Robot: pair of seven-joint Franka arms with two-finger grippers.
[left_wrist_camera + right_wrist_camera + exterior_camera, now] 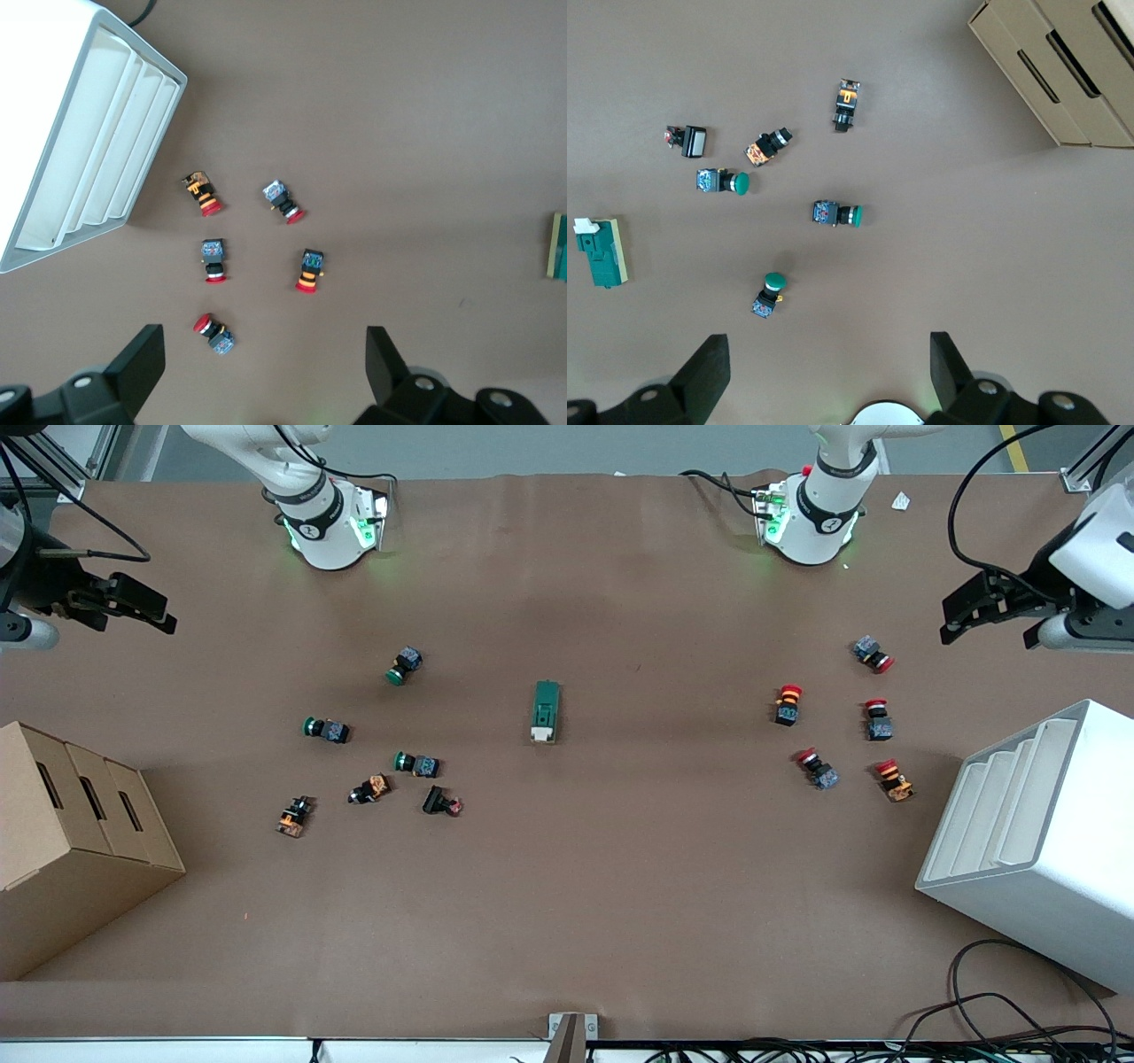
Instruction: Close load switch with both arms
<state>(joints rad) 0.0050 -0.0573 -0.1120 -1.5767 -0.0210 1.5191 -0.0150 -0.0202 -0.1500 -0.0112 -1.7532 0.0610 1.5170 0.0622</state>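
While the load switch [545, 711] lay untouched mid-table between the push-button clusters, the left gripper [990, 608] and right gripper [124, 605] hung at the table's ends, fingers spread, so the approach step remained: both needed to descend onto the switch.

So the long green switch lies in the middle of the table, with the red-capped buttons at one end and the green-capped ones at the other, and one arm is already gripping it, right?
Not quite: no arm grips the load switch. The front view shows it lying alone mid-table, with the left gripper and right gripper open at the table's ends. The rest is right.
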